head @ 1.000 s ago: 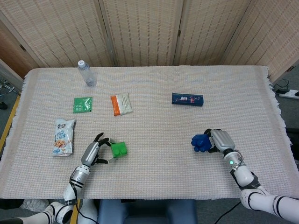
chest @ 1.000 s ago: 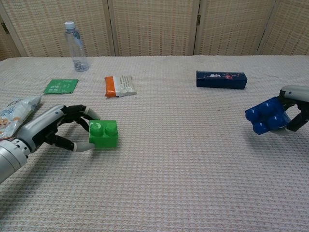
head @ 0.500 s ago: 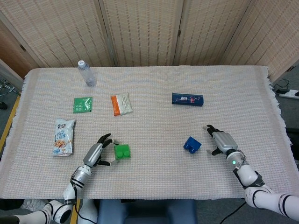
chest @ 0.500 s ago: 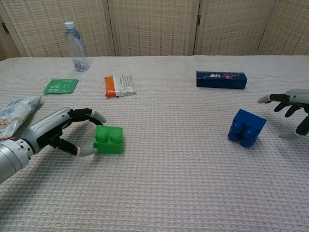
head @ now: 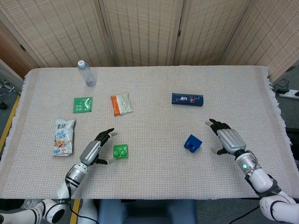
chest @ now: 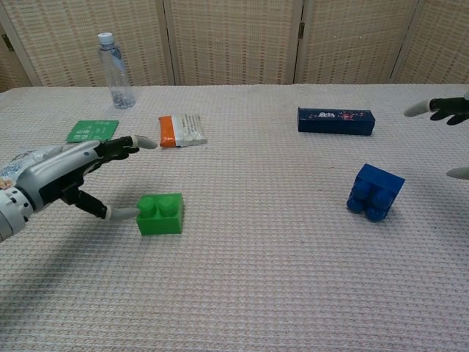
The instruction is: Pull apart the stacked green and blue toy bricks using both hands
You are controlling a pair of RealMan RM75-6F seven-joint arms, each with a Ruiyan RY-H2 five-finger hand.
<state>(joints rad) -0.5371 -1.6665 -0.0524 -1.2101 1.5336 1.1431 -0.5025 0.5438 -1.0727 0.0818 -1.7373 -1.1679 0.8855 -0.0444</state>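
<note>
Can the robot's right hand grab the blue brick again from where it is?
Probably yes. The right hand is open beside the blue brick, and only bare tablecloth lies between them. The brick is tipped over, which might make the grab trickier.

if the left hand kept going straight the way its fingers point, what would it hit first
Probably nothing close: the left hand points past the green brick, toward the orange-and-white packet further on, though depth is uncertain.

Left hand (head: 96, 149): we are holding it spread, empty, just left of the green brick (head: 120, 151). Right hand (head: 228, 139): spread, empty, well right of it.
</note>
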